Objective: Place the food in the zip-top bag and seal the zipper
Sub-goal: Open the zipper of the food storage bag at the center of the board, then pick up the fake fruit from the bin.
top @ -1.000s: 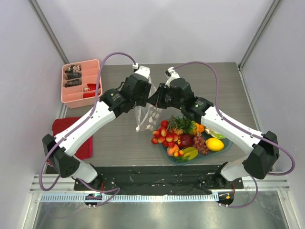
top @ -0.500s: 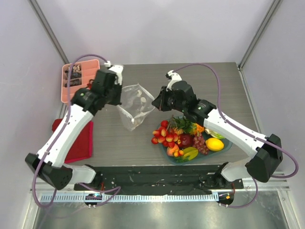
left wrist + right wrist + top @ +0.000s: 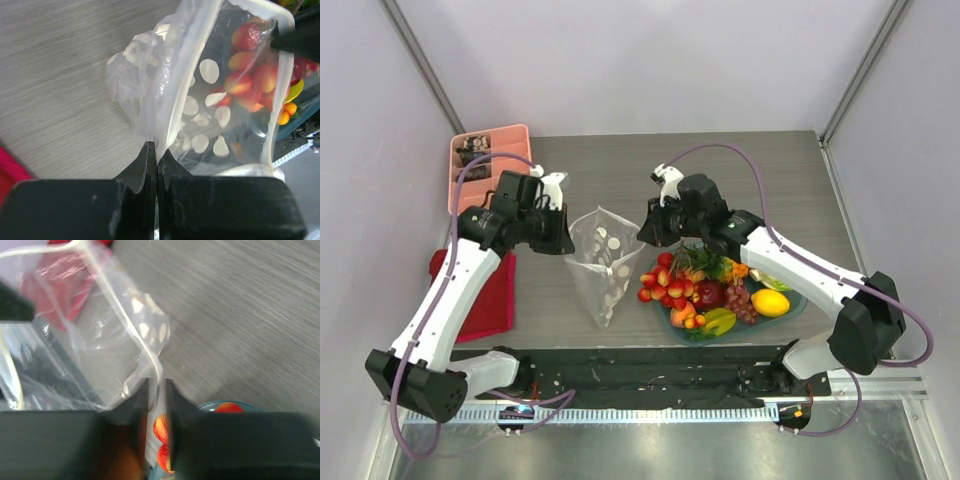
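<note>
while held open between the two pincers, zip-top bag point(image 3: 603, 262) spans the gap: left pincer point(image 3: 156, 152) pinching the middle of one side of its rim, right pincer point(image 3: 157, 385) nipping the opposite rim; food point(image 3: 692, 288) heaped on teal plate point(image 3: 798, 300), just beside right pincer.

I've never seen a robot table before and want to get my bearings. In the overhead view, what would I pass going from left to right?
pink tray → left gripper, pinching one edge of the bag → zip-top bag → right gripper, pinching the other edge → lemon on the teal plate
</note>
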Action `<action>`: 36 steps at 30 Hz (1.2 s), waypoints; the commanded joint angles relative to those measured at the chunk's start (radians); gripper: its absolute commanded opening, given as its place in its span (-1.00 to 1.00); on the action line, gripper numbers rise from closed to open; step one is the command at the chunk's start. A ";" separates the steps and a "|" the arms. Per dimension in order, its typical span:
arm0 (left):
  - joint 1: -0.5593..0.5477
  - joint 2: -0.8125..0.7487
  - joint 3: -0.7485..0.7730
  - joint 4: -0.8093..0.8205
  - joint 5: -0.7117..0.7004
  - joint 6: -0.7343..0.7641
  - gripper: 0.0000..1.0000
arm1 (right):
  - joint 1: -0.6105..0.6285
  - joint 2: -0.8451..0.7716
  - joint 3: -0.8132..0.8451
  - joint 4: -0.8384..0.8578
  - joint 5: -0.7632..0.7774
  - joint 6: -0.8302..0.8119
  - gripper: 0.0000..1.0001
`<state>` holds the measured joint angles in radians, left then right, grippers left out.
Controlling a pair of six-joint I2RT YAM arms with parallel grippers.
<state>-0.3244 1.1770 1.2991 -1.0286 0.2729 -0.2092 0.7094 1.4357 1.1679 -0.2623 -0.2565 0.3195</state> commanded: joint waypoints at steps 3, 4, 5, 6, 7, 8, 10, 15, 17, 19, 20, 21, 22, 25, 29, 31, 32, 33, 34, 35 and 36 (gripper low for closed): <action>0.002 0.068 -0.015 0.100 0.078 -0.067 -0.99 | -0.008 -0.044 0.108 -0.086 -0.164 -0.167 0.19; 0.002 0.084 -0.014 0.110 0.075 -0.071 -1.00 | -0.011 -0.050 0.121 -0.142 -0.164 -0.187 0.30; -0.001 0.091 -0.014 0.120 0.077 -0.073 -0.99 | -0.019 -0.061 0.151 -0.170 -0.161 -0.222 0.49; -0.004 0.096 -0.015 0.127 0.075 -0.082 -0.99 | -0.027 -0.072 0.163 -0.201 -0.158 -0.241 0.56; -0.005 0.102 -0.021 0.130 0.075 -0.090 -0.99 | -0.036 -0.096 0.174 -0.253 -0.156 -0.259 0.69; -0.014 0.101 -0.029 0.139 0.077 -0.094 -0.99 | -0.044 -0.110 0.188 -0.279 -0.147 -0.301 0.76; -0.030 0.099 -0.047 0.144 0.063 -0.105 -0.99 | -0.077 -0.153 0.190 -0.345 -0.144 -0.338 0.86; -0.076 0.087 -0.058 0.167 0.008 -0.119 -0.99 | -0.143 -0.187 0.151 -0.442 -0.130 -0.361 0.75; -0.090 0.085 -0.061 0.168 -0.009 -0.121 -0.99 | -0.163 -0.187 0.132 -0.451 -0.124 -0.336 0.67; -0.111 0.079 -0.066 0.165 -0.029 -0.113 -0.99 | -0.183 -0.172 0.102 -0.445 -0.131 -0.298 0.59; -0.117 0.076 -0.072 0.167 -0.035 -0.108 -0.99 | -0.192 -0.163 0.090 -0.437 -0.151 -0.287 0.56; -0.126 0.069 -0.076 0.168 -0.041 -0.104 -0.99 | -0.202 -0.143 0.084 -0.431 -0.168 -0.280 0.52; -0.134 0.066 -0.081 0.170 -0.057 -0.099 -0.99 | -0.212 -0.133 0.082 -0.416 -0.190 -0.269 0.45; -0.137 0.049 -0.096 0.171 -0.069 -0.090 -1.00 | -0.232 -0.089 0.087 -0.397 -0.219 -0.261 0.32; -0.137 0.032 -0.113 0.180 -0.075 -0.094 -1.00 | -0.257 -0.032 0.084 -0.382 -0.248 -0.229 0.29; -0.137 0.030 -0.112 0.182 -0.075 -0.099 -1.00 | -0.264 -0.005 0.076 -0.368 -0.260 -0.220 0.26; -0.136 0.030 -0.112 0.180 -0.074 -0.098 -1.00 | -0.263 0.005 0.070 -0.362 -0.276 -0.217 0.25; -0.136 0.032 -0.110 0.182 -0.077 -0.098 -1.00 | -0.263 0.014 0.067 -0.348 -0.279 -0.208 0.24; -0.137 0.032 -0.107 0.179 -0.077 -0.098 -1.00 | -0.264 0.028 0.068 -0.345 -0.283 -0.201 0.22; -0.137 0.033 -0.106 0.180 -0.074 -0.096 -1.00 | -0.264 0.038 0.075 -0.341 -0.297 -0.201 0.22; -0.137 0.035 -0.104 0.180 -0.074 -0.096 -1.00 | -0.264 0.045 0.078 -0.336 -0.305 -0.195 0.20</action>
<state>-0.4583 1.2327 1.1881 -0.8814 0.2092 -0.3099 0.4458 1.4574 1.2343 -0.6586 -0.4992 0.0898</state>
